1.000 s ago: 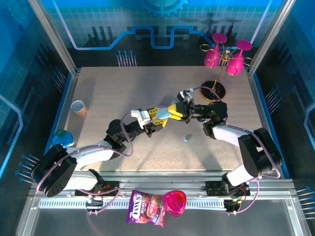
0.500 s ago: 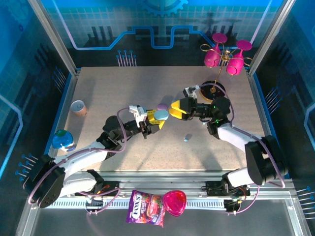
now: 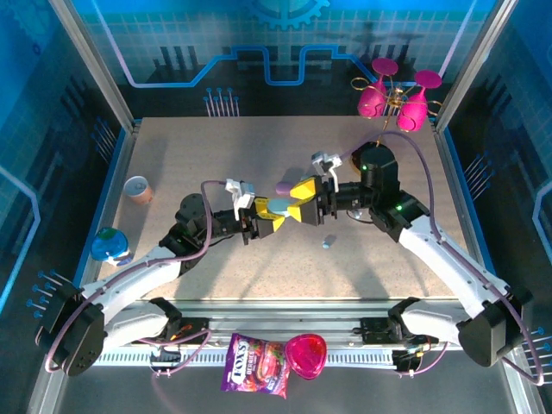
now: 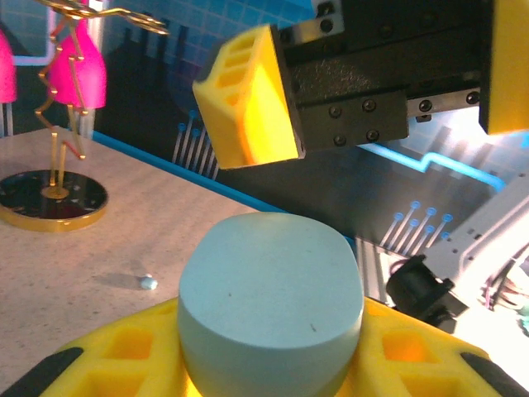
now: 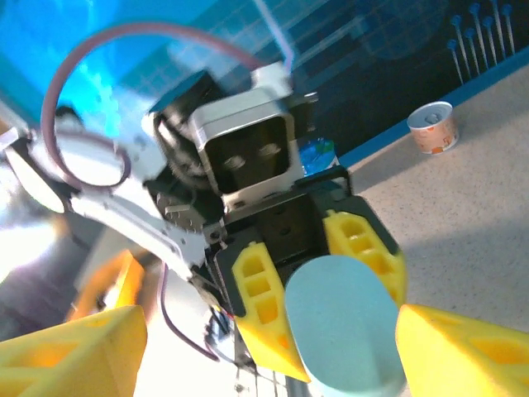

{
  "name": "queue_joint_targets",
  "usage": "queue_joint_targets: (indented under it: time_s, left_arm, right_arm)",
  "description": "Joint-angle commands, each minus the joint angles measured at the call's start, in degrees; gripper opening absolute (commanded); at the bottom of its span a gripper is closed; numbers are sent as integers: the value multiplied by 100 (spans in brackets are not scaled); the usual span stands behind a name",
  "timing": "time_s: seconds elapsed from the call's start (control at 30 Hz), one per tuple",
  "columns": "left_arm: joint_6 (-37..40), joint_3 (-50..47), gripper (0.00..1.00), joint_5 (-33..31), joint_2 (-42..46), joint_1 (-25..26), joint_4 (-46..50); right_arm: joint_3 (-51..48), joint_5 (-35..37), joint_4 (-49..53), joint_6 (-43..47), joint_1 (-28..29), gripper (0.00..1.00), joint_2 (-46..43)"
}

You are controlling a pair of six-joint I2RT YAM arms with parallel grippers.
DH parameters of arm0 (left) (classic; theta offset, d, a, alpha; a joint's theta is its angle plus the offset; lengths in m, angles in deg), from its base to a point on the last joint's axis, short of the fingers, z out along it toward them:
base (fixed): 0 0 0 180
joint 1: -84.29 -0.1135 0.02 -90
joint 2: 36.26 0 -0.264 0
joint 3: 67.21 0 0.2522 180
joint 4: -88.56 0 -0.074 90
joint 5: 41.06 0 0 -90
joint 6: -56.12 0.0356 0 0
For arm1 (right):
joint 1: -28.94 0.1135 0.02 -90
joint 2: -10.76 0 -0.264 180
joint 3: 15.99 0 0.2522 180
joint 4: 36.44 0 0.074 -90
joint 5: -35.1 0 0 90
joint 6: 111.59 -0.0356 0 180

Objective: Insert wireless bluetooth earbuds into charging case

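**1. Earbud.** One tiny pale earbud (image 3: 327,243) lies loose on the table (image 3: 198,147), near the middle and slightly toward the near edge from both grippers. In the left wrist view it rests on the tabletop beyond the case, on the side of a gold stand (image 4: 51,201). Nothing touches it. It looks pale blue.

**2. Charging case.** The pale mint-grey charging case (image 3: 281,205) is raised off the table, clamped between the yellow fingers of the left gripper (image 3: 272,214). The left wrist view shows the rounded end of the case protruding from the pads. No open lid or gap is visible, so the case is judged closed.

**3. Right gripper.** The right gripper (image 3: 304,200) faces the case end-on with its jaws spread wide. In the right wrist view its fingers (image 5: 66,347) stand on either side of the case with clear gaps. It holds nothing.

**4. Surroundings.** A purple oval object (image 3: 283,187) lies on the table just beyond the case. A paper cup (image 3: 138,188) stands well apart to the left.

**5. Step in hand.** Judged as case preparation; insertion has not begun. The next move calls for opening the lid while the left gripper holds firm. The right gripper must then descend on the loose earbud, pinch it narrowly and align its stem with a socket.
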Motion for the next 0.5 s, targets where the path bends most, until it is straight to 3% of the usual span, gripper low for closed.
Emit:
queue_joint_targets:
  time_s: [0.0, 0.23, 0.47]
  left_arm:
    - [-130, 246, 18, 654, 110, -37, 64]
    - [-241, 284, 18, 749, 164, -37, 41]
    - [-61, 279, 16, 1047, 93, -44, -18]
  right_arm:
    - [378, 528, 1719, 1821, 233, 79, 90]
    - [695, 893, 2206, 2170, 470, 78, 409]
    - [762, 1408, 2093, 1653, 313, 74, 536]
